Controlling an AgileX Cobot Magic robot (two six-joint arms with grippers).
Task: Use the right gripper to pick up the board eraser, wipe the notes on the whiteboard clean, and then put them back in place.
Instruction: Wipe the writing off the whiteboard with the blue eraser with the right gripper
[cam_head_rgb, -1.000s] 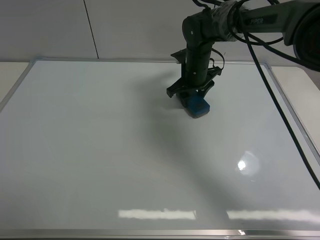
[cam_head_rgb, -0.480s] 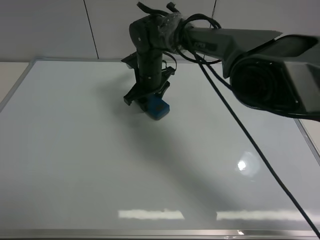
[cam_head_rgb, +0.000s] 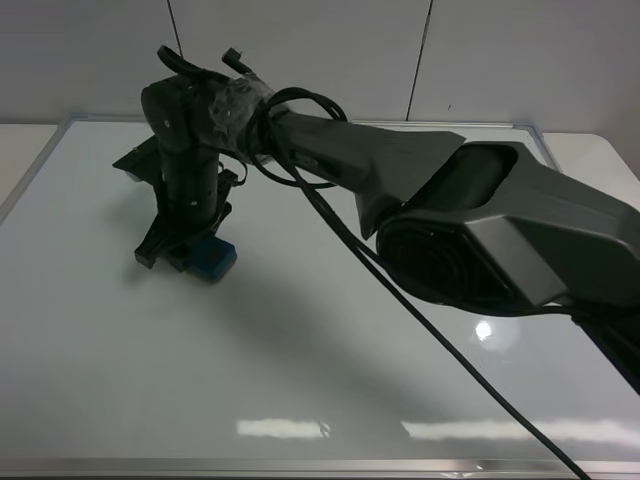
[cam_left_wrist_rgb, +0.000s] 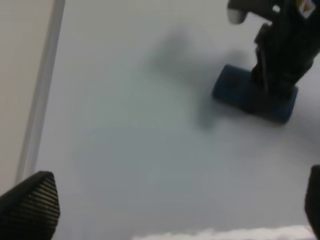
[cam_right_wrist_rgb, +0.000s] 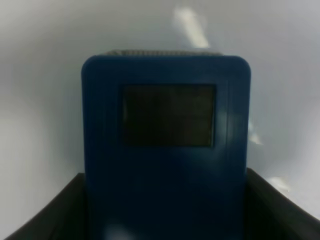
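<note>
Seen from the high camera, the thin silver frame of the whiteboard (cam_head_rgb: 120, 466) runs nearest me, its glossy white face carrying two pale streaks of glare and one round bright spot at lower right. Above that, the bulky right arm (cam_head_rgb: 500, 230) fills the right of the frame, smooth dark moulded casing, with a black cable (cam_head_rgb: 470, 375) trailing toward the lower right corner. Further in, at left centre, the right hand (cam_head_rgb: 183, 254) points down, clamped on the board eraser (cam_head_rgb: 212, 260), a small blue block that seems to sit on the board. Only the right wrist camera shows the eraser's top (cam_right_wrist_rgb: 165, 160): rounded corners, a darker grey rectangular patch (cam_right_wrist_rgb: 169, 115), faint ridges, a fuzzy grey strip along one edge, and black fingers (cam_right_wrist_rgb: 47, 217) gripping both sides. Only the left wrist camera shows the left hand (cam_left_wrist_rgb: 172, 210), its knurled black fingertips (cam_left_wrist_rgb: 32, 202) spread wide apart at the bottom corners. It also catches the eraser's long side (cam_left_wrist_rgb: 240, 92) at upper right and the metal frame at far left. Farthest off, in the high view, lie the pale desk (cam_head_rgb: 25, 140) and a panelled wall (cam_head_rgb: 300, 50).
</note>
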